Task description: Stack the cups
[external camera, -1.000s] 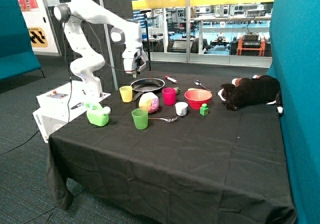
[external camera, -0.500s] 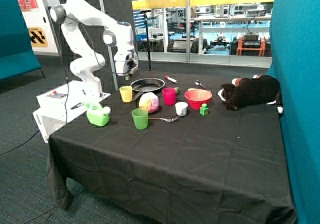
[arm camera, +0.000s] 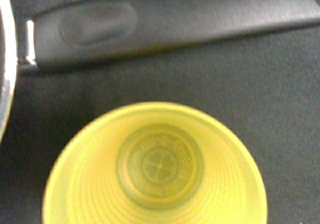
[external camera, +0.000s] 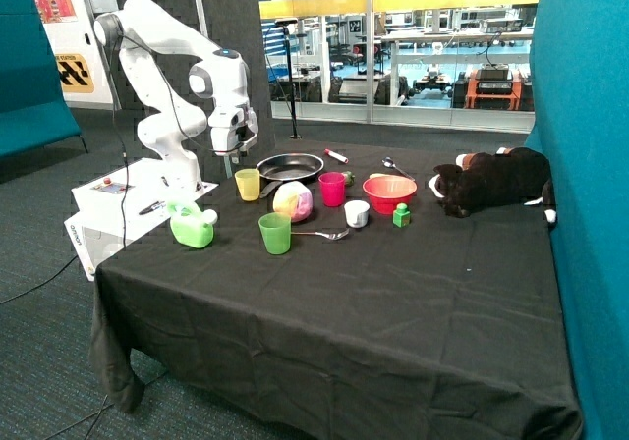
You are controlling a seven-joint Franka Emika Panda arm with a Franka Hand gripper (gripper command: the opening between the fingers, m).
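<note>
We see the arm bent over, gripper (external camera: 239, 151) poised above the upright yellow cup (external camera: 248, 184) beside the pan (external camera: 291, 167); whether it is clenched, we cannot tell.

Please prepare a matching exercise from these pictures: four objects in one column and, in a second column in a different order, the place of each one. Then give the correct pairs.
Objects
1. yellow plastic tumbler
2. green plastic tumbler
3. pink-red plastic tumbler
4. short white cup

Places
A. beside the small green block
B. below the robot's gripper, next to the black frying pan's handle
C. nearest the table's front edge, by the metal fork
D. between the pastel ball and the wide red bowl

Pairs: 1-B, 2-C, 3-D, 4-A
</note>
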